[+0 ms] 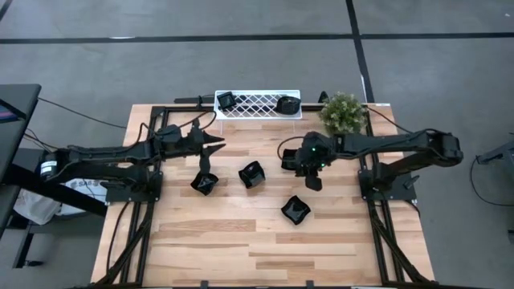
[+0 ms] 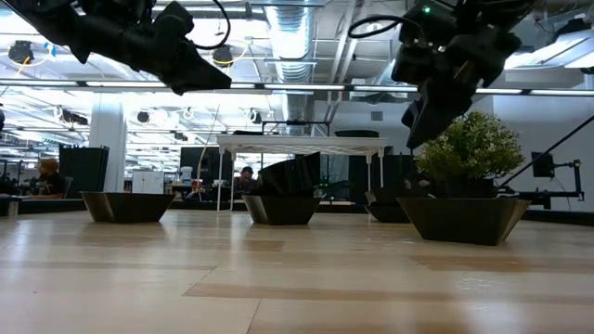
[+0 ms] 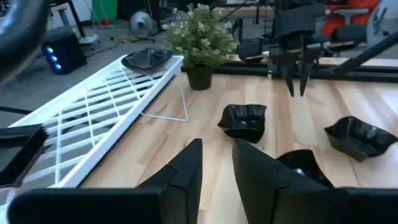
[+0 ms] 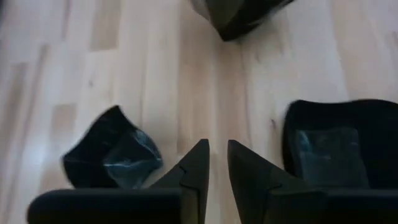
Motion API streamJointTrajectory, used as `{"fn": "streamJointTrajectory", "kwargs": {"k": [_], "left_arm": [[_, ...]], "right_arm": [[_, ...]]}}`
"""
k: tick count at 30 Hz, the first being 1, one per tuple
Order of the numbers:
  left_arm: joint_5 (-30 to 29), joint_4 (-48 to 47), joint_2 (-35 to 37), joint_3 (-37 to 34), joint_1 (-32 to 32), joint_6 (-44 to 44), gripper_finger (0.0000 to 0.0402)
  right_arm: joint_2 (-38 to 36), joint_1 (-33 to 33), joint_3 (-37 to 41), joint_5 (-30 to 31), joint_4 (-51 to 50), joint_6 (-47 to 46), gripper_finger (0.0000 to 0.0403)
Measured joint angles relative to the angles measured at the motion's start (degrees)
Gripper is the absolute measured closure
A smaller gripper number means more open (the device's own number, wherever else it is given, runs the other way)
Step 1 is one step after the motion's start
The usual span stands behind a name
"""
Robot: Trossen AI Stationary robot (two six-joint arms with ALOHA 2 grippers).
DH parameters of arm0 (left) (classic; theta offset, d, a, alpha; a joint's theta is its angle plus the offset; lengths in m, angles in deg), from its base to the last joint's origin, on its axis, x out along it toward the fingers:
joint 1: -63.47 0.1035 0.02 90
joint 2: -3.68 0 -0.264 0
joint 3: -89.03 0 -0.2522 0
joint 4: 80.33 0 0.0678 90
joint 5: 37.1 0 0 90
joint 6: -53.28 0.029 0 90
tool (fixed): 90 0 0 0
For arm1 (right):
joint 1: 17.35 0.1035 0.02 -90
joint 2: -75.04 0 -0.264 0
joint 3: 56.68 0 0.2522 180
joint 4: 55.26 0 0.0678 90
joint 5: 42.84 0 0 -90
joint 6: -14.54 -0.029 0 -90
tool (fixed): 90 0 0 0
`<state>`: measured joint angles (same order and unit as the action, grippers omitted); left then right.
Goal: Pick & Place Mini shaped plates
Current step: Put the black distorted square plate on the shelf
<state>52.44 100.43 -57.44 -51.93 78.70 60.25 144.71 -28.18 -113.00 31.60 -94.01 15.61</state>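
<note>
Grey floor surrounds a pale wooden table (image 1: 241,241) in the high view. At its 12 o'clock edge lies a white lattice rack (image 1: 257,103) with one mini plate (image 1: 226,99) at its left end and another mini plate (image 1: 287,104) at its right end; a potted plant (image 1: 343,111) stands beside the rack at about 1 o'clock. Four more black plates lie on the wood: one at 9 o'clock of the table's centre (image 1: 204,184), one near the centre (image 1: 251,174), one toward 5 o'clock (image 1: 295,210), and one (image 1: 290,158) beneath the right arm's wrist. The left gripper (image 1: 203,160) hangs over the 9 o'clock plate; the right gripper (image 1: 312,181) hovers between the plate beneath its wrist and the 5 o'clock plate.

Low view: dishes sit in a row on the tabletop — the nearest (image 2: 461,218) at 3 o'clock — with both grippers raised clear above them.

Left wrist view: the left gripper's (image 3: 216,163) fingers stand a narrow gap apart, holding nothing, with a dish (image 3: 301,165) just past them; the right gripper (image 3: 296,87) hangs over the wood farther off.

Right wrist view: the right gripper's (image 4: 217,163) fingers are nearly together — empty — above bare wood, an angular dish (image 4: 112,157) to one side and a square greyish-centred plate (image 4: 336,155) to the other.
</note>
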Motion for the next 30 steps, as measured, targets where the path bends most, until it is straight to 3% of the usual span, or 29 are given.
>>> {"fn": "streamJointTrajectory", "kwargs": {"k": [6, 12, 14, 17, 22, 30], "left_arm": [[-1.4, -7.5, 0.0, 0.4, -2.3, -0.8, 0.0311], [-18.7, -36.4, -0.4, 10.1, -10.8, -7.6, 0.0301], [-21.0, -41.9, -0.4, 13.1, -13.7, -10.5, 0.0297], [-21.2, -49.1, -0.4, 15.9, -16.4, -21.4, 0.0295], [-20.0, -57.5, -0.5, 14.3, -16.7, -43.4, 0.0295], [-12.5, -57.4, -0.6, 7.6, -16.6, -60.1, 0.0295]], "right_arm": [[-1.7, 3.1, 2.3, 5.6, -0.1, 0.0, 0.0349], [-3.4, 3.7, 3.5, 14.4, 0.8, 0.9, 0.0349], [-3.5, 3.7, 3.5, 16.8, 1.4, 1.0, 0.0349], [-3.1, 3.6, 3.5, 18.6, 1.2, 0.9, 0.0349], [-1.4, 4.3, 3.5, 18.6, 0.9, 0.0, 0.0349], [-1.0, 7.6, 3.5, 18.6, 0.5, -4.0, 0.0349]]}}
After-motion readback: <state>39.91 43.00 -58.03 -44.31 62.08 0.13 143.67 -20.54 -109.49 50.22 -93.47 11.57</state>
